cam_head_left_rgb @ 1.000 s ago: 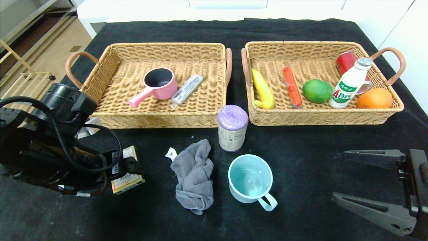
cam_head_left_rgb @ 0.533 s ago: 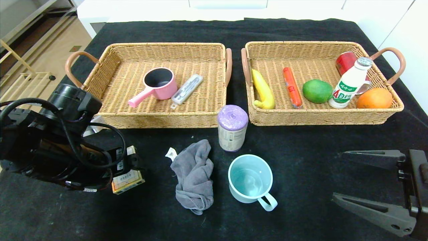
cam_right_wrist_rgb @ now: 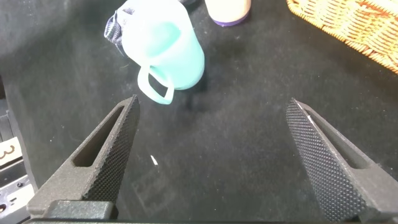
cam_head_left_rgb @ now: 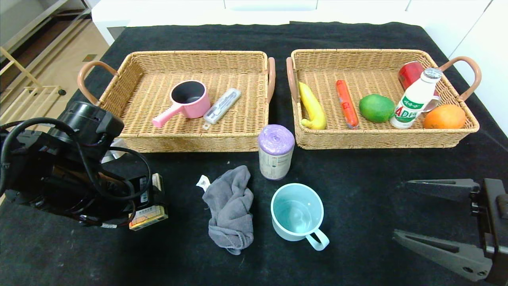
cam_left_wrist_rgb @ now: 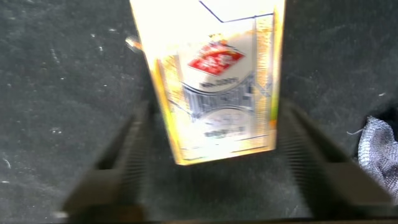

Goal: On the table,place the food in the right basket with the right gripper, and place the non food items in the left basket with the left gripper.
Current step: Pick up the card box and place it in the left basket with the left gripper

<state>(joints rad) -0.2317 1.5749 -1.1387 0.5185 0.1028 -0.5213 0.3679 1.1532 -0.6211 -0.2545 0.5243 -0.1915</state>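
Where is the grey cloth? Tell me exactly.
In the head view the grey cloth lies crumpled on the black table, left of the light blue mug and just in front of the purple-topped roll.

Teal mug (cam_head_left_rgb: 297, 211), grey cloth (cam_head_left_rgb: 231, 209), tan baskets (cam_head_left_rgb: 186, 140)

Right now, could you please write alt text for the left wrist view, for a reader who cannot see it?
The left gripper is lowered around a small printed carton lying on the black table, its fingers on either side with gaps showing. A bit of grey cloth shows at the frame's edge.
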